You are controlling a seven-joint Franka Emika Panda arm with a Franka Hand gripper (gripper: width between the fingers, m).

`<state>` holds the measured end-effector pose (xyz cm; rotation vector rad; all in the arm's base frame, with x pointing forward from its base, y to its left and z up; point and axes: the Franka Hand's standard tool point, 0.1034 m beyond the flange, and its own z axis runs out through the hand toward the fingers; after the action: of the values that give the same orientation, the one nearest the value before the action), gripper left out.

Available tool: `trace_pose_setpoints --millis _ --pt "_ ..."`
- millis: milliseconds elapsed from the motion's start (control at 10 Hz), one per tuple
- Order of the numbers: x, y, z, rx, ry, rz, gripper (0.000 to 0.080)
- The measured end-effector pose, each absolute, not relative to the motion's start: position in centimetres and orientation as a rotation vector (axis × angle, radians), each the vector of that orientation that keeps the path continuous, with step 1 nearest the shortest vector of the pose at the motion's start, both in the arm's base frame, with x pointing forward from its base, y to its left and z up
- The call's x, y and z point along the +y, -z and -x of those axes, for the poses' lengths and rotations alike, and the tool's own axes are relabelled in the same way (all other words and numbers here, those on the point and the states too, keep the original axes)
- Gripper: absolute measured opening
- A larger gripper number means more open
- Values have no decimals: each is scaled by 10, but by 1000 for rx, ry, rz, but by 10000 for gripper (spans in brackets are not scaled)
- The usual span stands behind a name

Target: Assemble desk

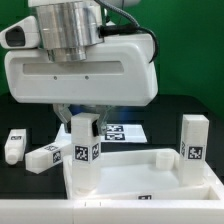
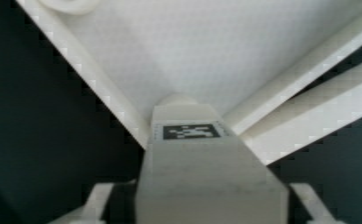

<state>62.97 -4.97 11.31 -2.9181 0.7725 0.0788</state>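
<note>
clamping an upright leg block (image 1: pixel 83 155) between its fingers, the gripper (image 1: pixel 84 120) holds it straight below itself, at a corner of the desk top (image 1: pixel 150 180). whether the block's foot is seated there i cannot tell. a second leg (image 1: pixel 192 140) stands upright well apart from the gripper.

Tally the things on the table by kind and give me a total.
Legs: 4 (held leg upright in the claw, one standing at the exterior view's right, two lying at its left)
Desk top: 1
Marker board: 1
Total: 6
</note>
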Motion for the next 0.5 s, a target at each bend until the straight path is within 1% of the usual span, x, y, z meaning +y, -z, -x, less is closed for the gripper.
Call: trace_pose_setpoints --millis 200,400,500 --pt "-48 -112 -631 1105 -82 2819 285" --pt "-44 -112 -634 1732 -108 2477 285" --pt "-46 -112 -635 1941 -118 2296 285"
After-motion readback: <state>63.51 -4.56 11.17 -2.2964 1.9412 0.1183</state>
